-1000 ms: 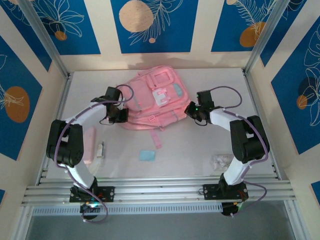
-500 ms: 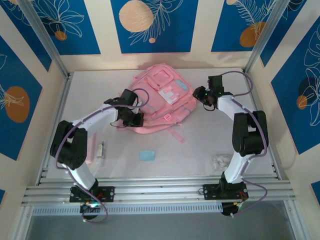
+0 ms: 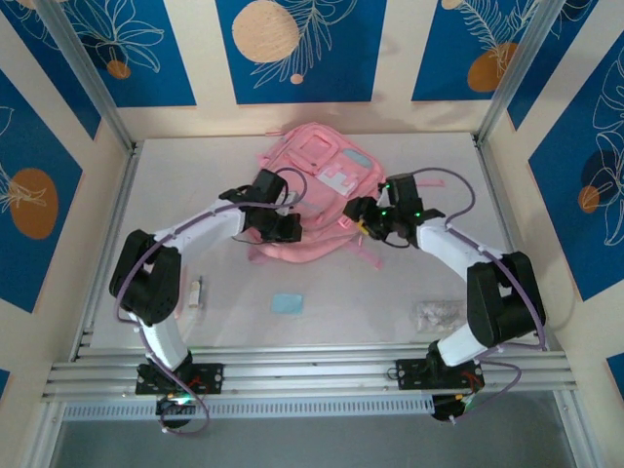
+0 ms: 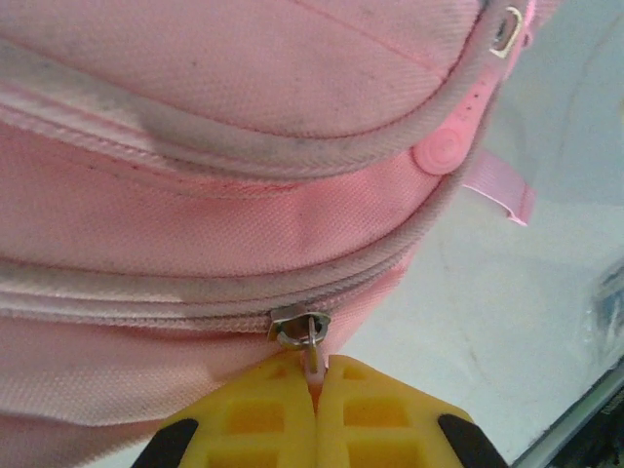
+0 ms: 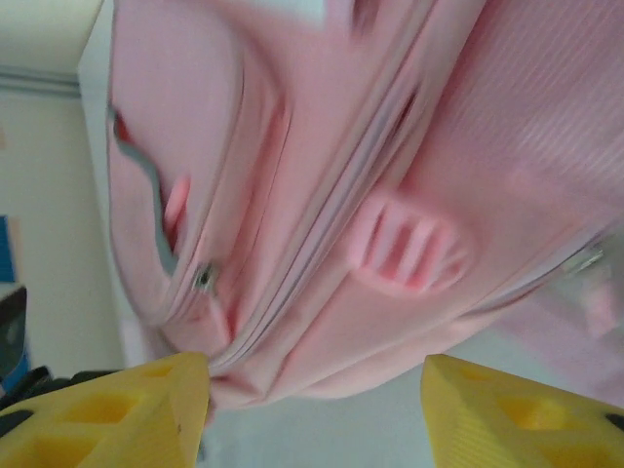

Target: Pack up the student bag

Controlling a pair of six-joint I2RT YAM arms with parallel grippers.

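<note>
The student bag (image 3: 317,171), a soft pink backpack with a white-pink patch, lies flat at the middle back of the table. My left gripper (image 3: 289,230) is at the bag's near left edge. In the left wrist view its yellow fingers (image 4: 263,409) are pressed together, shut on the pink pull of a metal zipper slider (image 4: 300,327). The zip (image 4: 146,310) to the slider's left is closed. My right gripper (image 3: 360,216) is at the bag's near right edge. Its jaws (image 5: 312,395) stand wide open around a bulging pink corner of the bag (image 5: 390,146), and the left finger (image 5: 146,414) touches the fabric.
Near the front of the table lie a small blue flat piece (image 3: 287,303), a small white object (image 3: 198,292) by the left arm and a crumpled clear wrapper (image 3: 431,312). A thin pink strap (image 3: 370,255) trails off the bag. Aluminium rails (image 3: 312,370) line the near edge.
The bag has turned and slid rightward. My left gripper moved right, staying shut at the bag's edge. My right gripper went from shut to open and came back to the bag's right edge.
</note>
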